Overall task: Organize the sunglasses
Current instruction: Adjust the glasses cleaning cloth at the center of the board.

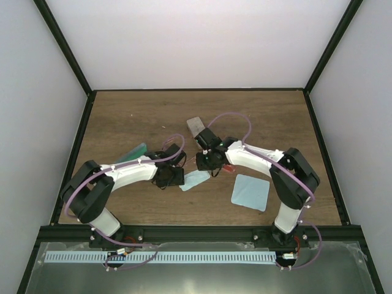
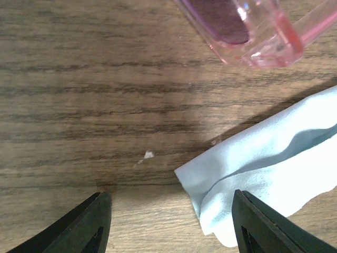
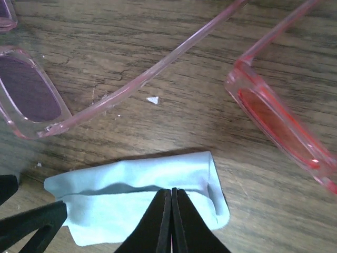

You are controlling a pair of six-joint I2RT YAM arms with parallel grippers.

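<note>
Sunglasses (image 3: pixel 31 95) with pink frames lie at the upper left of the right wrist view, arms out, and a red pair (image 3: pixel 279 126) lies at the right, both on the bench (image 3: pixel 158 132). Right fingers (image 3: pixel 158 224) are pressed closed over a blue cloth (image 3: pixel 105 211); left fingers (image 2: pixel 84 226) stand apart, empty.

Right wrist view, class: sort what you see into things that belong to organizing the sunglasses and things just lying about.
Belong to the job: pink-framed sunglasses; red-framed sunglasses; folded light-blue cloth.
Lying about: white speck on the wooden table.
</note>
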